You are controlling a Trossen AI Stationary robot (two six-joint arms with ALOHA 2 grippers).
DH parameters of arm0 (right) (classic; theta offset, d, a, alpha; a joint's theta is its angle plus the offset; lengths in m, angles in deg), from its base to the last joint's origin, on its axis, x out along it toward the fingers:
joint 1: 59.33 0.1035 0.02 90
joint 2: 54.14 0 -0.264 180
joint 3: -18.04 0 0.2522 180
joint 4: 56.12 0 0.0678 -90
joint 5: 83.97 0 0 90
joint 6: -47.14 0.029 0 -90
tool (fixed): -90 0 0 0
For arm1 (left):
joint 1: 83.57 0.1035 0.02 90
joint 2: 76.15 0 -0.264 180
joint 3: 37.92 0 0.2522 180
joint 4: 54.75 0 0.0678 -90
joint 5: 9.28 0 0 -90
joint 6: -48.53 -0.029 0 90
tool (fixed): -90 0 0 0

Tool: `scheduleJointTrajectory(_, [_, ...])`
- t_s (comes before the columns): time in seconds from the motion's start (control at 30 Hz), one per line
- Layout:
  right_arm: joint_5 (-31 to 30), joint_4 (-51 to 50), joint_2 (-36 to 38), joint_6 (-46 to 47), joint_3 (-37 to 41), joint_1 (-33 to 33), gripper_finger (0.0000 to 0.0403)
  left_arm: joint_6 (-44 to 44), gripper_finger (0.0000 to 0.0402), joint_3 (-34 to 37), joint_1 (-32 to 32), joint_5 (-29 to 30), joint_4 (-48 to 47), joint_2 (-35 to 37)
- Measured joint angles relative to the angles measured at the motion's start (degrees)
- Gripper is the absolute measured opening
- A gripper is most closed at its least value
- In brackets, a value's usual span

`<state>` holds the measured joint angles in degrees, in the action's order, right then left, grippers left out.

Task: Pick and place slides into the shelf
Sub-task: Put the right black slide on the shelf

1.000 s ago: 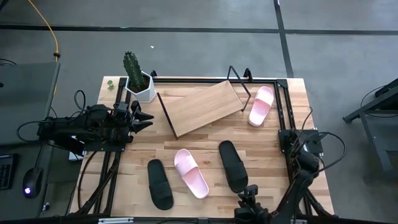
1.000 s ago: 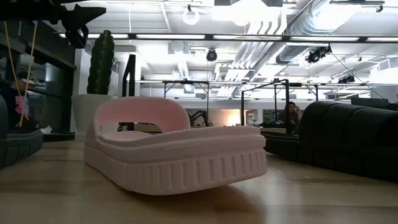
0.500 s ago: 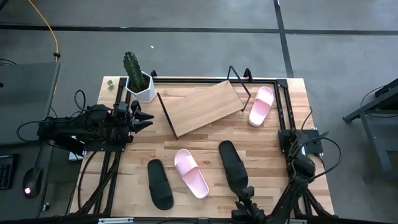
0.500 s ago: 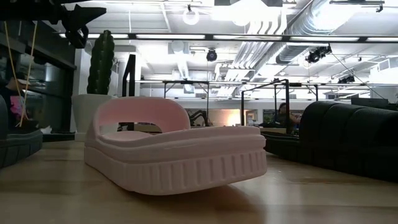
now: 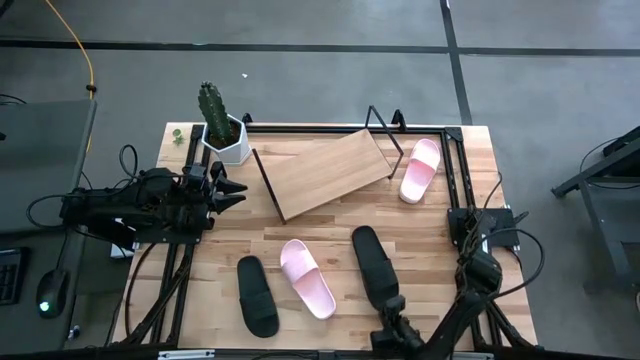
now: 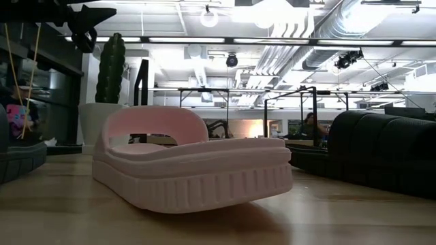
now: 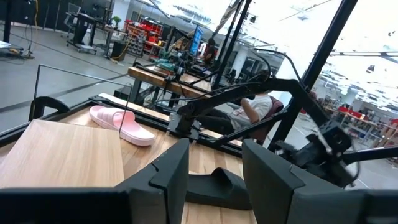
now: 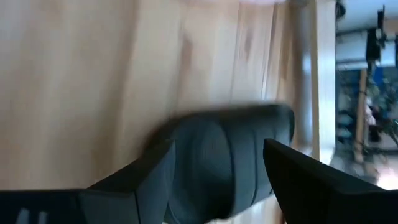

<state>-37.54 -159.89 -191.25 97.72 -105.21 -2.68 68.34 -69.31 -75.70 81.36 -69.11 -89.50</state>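
Four slides lie on the tabletop: a black one [image 5: 257, 295] near left, a pink one [image 5: 306, 278] beside it, a second black one [image 5: 374, 265] near the middle, and a pink one [image 5: 420, 168] at the far right beside the shelf [image 5: 325, 172]. My right gripper [image 5: 391, 308] is open over the near end of the middle black slide [image 8: 217, 162], a finger on either side of it. I see no touch. My left gripper [image 5: 236, 192] waits open and level at the table's left side, with nothing between its fingers [image 7: 177, 171].
A potted cactus [image 5: 220, 125] stands at the far left corner, close to the shelf's left end. A black metal frame [image 5: 455, 190] runs along the table's right side. A person sits beyond the table [image 7: 255, 109]. Bare wood lies between the shelf and the near slides.
My right gripper has sunk toward the near end of the middle black slide, tipping further down and rolling a little. The slides and the shelf have kept their places.
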Motion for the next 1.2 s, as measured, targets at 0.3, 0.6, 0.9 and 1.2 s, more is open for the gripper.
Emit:
scheduleJointTrajectory(0.3, [2.17, -0.26, -0.03, 10.66, 9.56, 0.03, 0.0236, 0.0, 0.0134, 0.0, 0.01, 0.0, -0.02, 0.0])
scheduleJointTrajectory(0.6, [-0.98, 0.01, -0.03, 9.0, 9.11, -1.1, 0.0236, 0.0, 0.0134, 0.0, 0.01, 0.0, -0.02, 0.0])
scheduleJointTrajectory(0.9, [-1.54, 0.03, -0.03, 7.12, 9.09, -5.17, 0.0226, 0.0, 0.0134, 0.0, -0.01, 0.0, -0.02, -0.02])
scheduleJointTrajectory(1.2, [-2.31, -0.12, -0.01, 7.54, 9.06, -6.46, 0.0166, 0.0, 0.0134, 0.0, -0.01, 0.0, -0.02, -0.02])
